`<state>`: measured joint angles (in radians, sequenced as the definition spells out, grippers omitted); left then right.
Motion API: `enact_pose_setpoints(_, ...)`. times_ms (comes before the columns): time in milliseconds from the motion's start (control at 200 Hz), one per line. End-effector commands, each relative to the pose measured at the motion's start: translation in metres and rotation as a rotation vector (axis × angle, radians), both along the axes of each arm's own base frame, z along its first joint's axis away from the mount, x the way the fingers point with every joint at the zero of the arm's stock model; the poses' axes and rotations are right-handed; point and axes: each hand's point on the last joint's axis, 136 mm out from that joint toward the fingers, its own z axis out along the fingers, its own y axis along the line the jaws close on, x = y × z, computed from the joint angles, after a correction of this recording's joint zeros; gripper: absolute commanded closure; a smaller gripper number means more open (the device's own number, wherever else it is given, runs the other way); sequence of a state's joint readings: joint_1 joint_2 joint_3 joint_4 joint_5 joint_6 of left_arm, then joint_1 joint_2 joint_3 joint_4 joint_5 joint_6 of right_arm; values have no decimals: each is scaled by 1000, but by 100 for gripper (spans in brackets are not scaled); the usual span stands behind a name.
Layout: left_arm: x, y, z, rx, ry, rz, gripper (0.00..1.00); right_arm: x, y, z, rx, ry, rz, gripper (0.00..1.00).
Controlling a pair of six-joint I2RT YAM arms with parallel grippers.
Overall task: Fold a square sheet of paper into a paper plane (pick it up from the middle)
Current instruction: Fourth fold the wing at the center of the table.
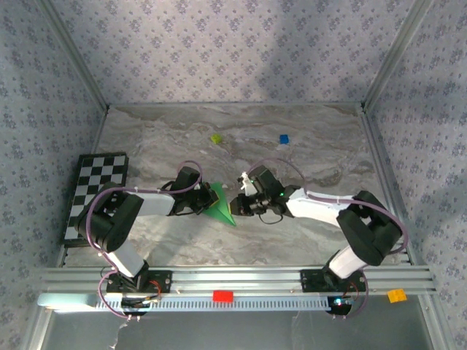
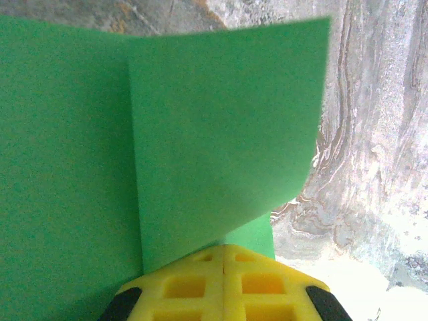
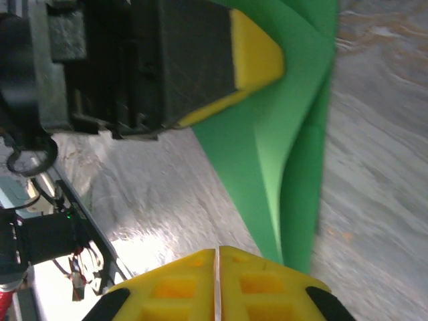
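While both arms are hovering low at mid-table, the left gripper (image 1: 205, 205) is clamping its yellow fingers (image 2: 187, 284) tight on the folded green paper (image 1: 221, 210), which is lying pointed on the marble table (image 1: 292, 240) between them. The right gripper (image 1: 237, 205) is closed too, its tips above and beside the paper's narrow end, not touching it.
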<state>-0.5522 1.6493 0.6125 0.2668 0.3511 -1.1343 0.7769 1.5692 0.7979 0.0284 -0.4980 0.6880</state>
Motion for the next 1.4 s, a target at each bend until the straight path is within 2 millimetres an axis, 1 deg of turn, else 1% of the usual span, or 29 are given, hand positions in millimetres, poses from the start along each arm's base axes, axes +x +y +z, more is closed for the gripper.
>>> enact_pose_setpoints(0,-16,16,-20,79,49,5,100,0,21,1,15,13,51,92)
enact_pose_setpoints(65,-15,15,-20,79,49,6,100,6,24,-8,-18,24,37,94)
enact_pose_setpoints(210,-15,15,-20,80,48,4,100,9,30,-20,-55,33,38,95)
enact_pose_setpoints(325,-15,15,-19,79,48,5,100,11,26,-35,-106,44,28,95)
enact_pose_setpoints(475,-15,15,-19,79,46,6,100,5,18,-53,-152,73,23,95)
enact_pose_setpoints(570,-15,15,-19,81,50,4,100,1,13,-61,-174,84,18,95)
enact_pose_setpoints(1014,-16,17,-20,91,50,7,100,-17,-1,-77,-192,119,1,95)
enact_pose_setpoints(1394,-17,21,-23,107,60,15,100,-34,-18,-75,-200,109,1,94)
